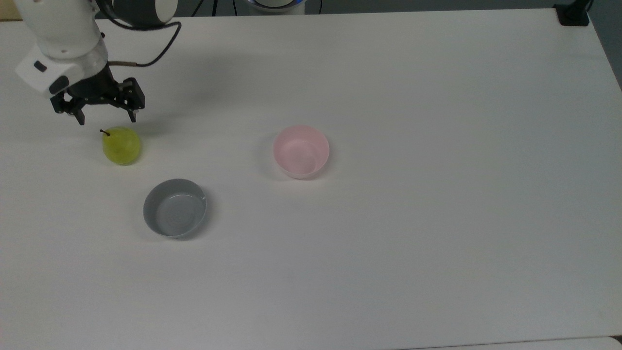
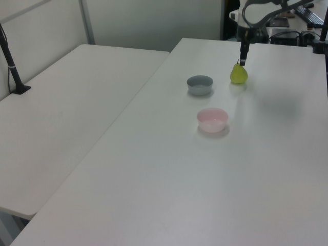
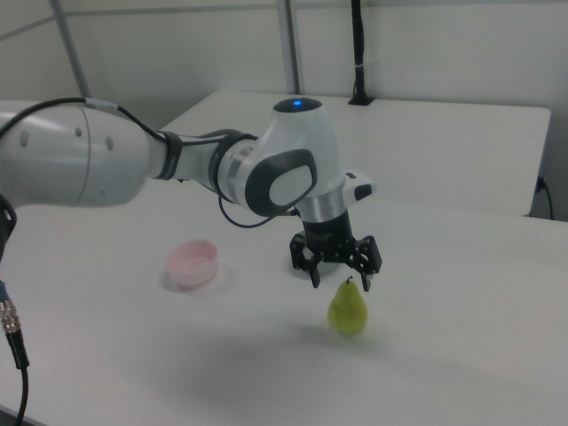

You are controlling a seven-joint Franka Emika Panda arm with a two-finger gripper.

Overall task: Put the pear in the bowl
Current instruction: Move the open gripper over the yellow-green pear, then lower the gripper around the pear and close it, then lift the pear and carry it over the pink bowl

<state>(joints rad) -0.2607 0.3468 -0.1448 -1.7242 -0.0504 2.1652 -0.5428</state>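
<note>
yellow-green pear (image 3: 348, 310) just below fingers (image 3: 314, 277)

1. The pear (image 1: 121, 145) is showing yellow-green skin with a dark brown stem.
2. The bowl (image 1: 301, 151) is showing pale pink inside, with a whitish outer wall.
3. The grey bowl (image 1: 174, 207) is showing uniform grey.
4. The gripper (image 1: 106, 118) is showing black, under a white arm (image 1: 58, 34).
5. The tabletop (image 1: 437, 194) is showing plain white.

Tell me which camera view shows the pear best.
The right view: the pear stands upright and close, its whole shape and stem plain, just below the open gripper. The top view shows it from above as a round blob. The left view shows it far off.
</note>
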